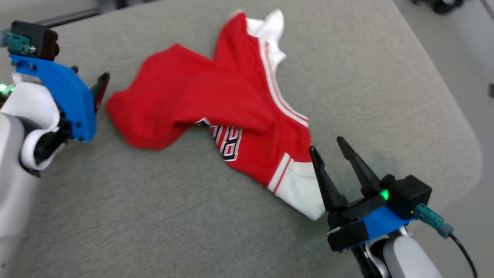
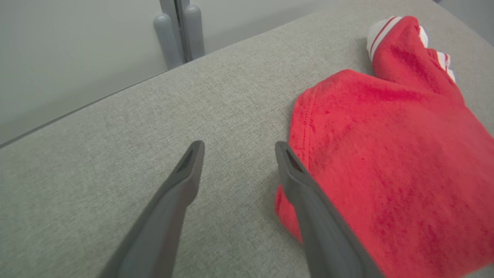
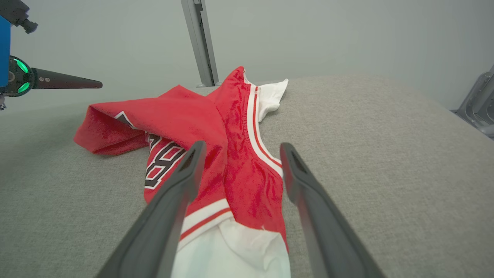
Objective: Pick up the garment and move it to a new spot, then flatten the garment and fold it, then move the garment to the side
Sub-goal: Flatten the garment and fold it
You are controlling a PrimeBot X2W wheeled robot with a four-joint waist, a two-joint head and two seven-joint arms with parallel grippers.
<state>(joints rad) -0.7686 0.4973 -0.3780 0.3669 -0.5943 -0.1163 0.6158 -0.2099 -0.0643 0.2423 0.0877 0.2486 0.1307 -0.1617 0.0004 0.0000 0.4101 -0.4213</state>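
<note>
The garment (image 1: 216,96) is a red jersey with white sleeves, striped trim and black lettering, lying crumpled across the grey table (image 1: 173,224). My left gripper (image 1: 101,83) hovers just left of its red edge, open and empty. In the left wrist view the left gripper (image 2: 239,144) has its right finger over the garment (image 2: 386,154) hem. My right gripper (image 1: 327,146) is open at the near white sleeve, holding nothing. The right wrist view shows the right gripper (image 3: 243,144) straddling the garment (image 3: 185,116), and the left gripper (image 3: 65,82) beyond it.
The table's rounded corner (image 1: 467,139) falls away to the floor on the right. A grey metal post (image 3: 198,38) stands behind the far edge, and the same post (image 2: 181,34) appears in the left wrist view. Bare fabric surface lies in front of the garment.
</note>
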